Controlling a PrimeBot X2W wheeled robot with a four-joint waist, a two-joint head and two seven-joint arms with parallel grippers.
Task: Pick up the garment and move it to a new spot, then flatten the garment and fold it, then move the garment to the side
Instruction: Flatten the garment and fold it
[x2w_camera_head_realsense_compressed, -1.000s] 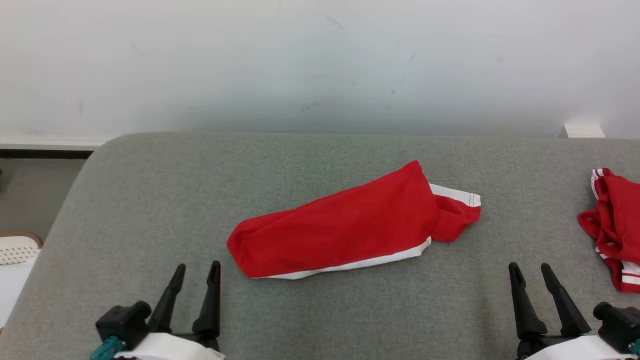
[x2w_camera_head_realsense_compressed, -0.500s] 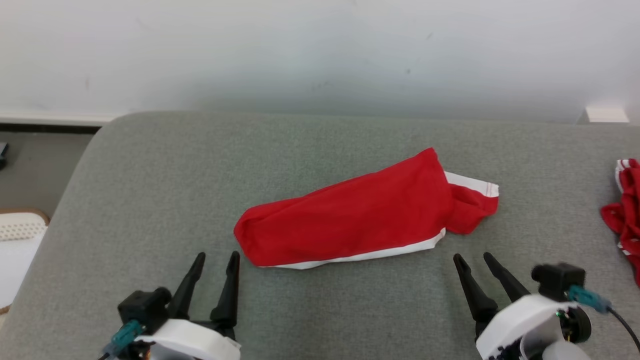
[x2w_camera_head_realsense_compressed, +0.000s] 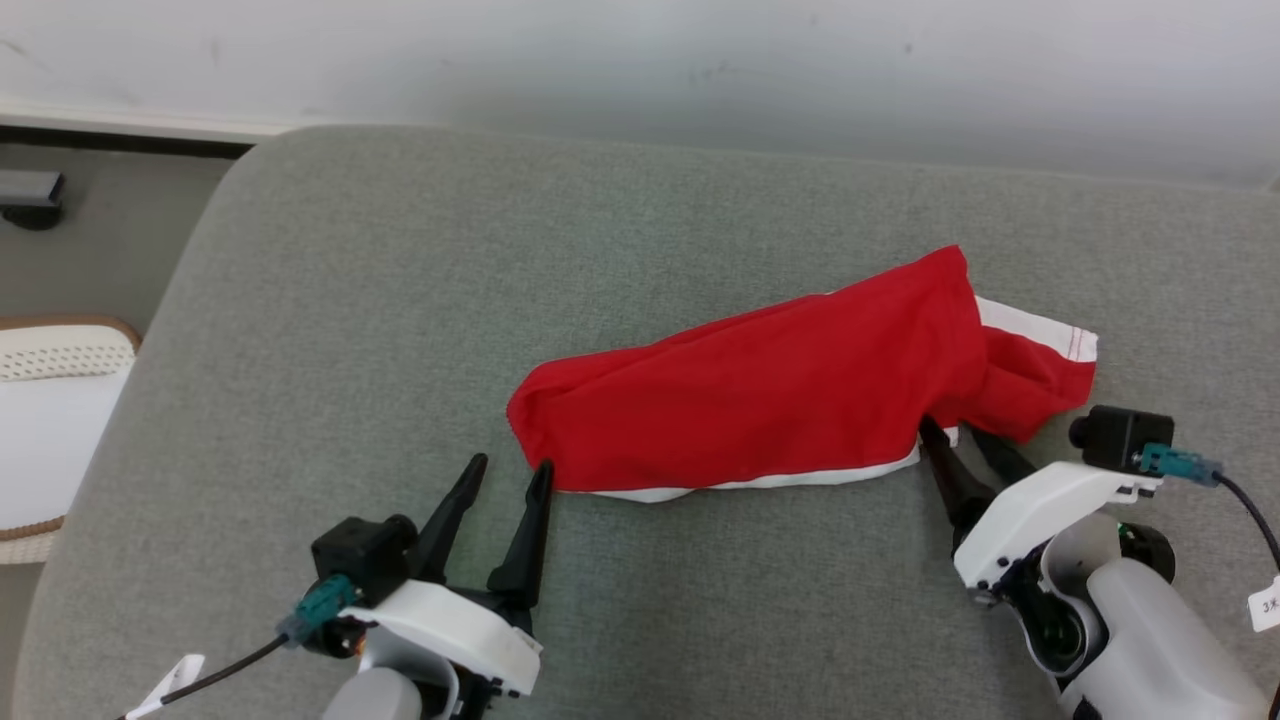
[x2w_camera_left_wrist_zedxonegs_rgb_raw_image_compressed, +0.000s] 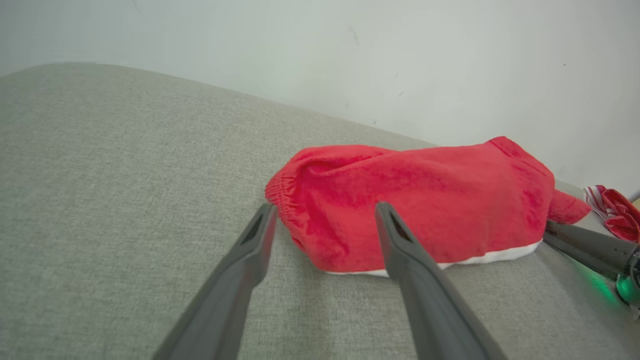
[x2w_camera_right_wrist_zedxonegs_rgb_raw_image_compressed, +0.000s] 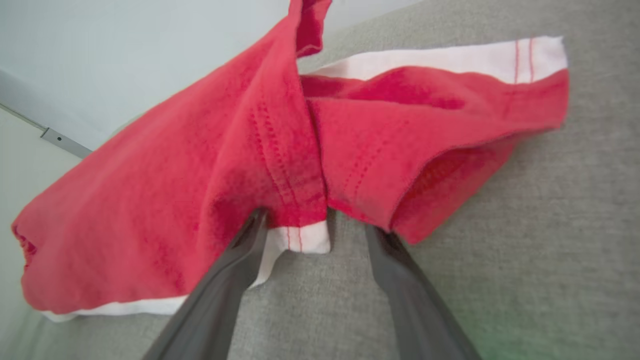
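Now the red garment (x2w_camera_head_realsense_compressed: 780, 400), trimmed with a white band along its near edge, lies crumpled lengthwise across the middle of the grey cushion (x2w_camera_head_realsense_compressed: 330, 300), its gathered elastic end pointing toward the robot's left and its looser, folded end with a white hem toward the right and slightly farther away. The left pincer (x2w_camera_head_realsense_compressed: 512, 462) stands wide open and holds nothing; it rests low over the cushion at the garment's elastic end, with one fingertip just at the near corner of the cloth and the other over bare cushion beside it. Whether that nearer tip touches the fabric cannot be told. The right pincer (x2w_camera_head_realsense_compressed: 950, 430) is likewise spread wide and has not closed on anything. Its fingertips sit at the garment's near edge where the main body meets the folded end, and in the right wrist view both tips are hidden by the red cloth, with a corner of the white band lying between the two fingers. Behind the cushion rises a pale wall (x2w_camera_head_realsense_compressed: 700, 50). A second red-and-white cloth (x2w_camera_left_wrist_zedxonegs_rgb_raw_image_compressed: 615, 212) lies bunched on the cushion well apart from the garment, beyond its right end. Off the cushion's left side sits a white object with a brown rim (x2w_camera_head_realsense_compressed: 50, 400).
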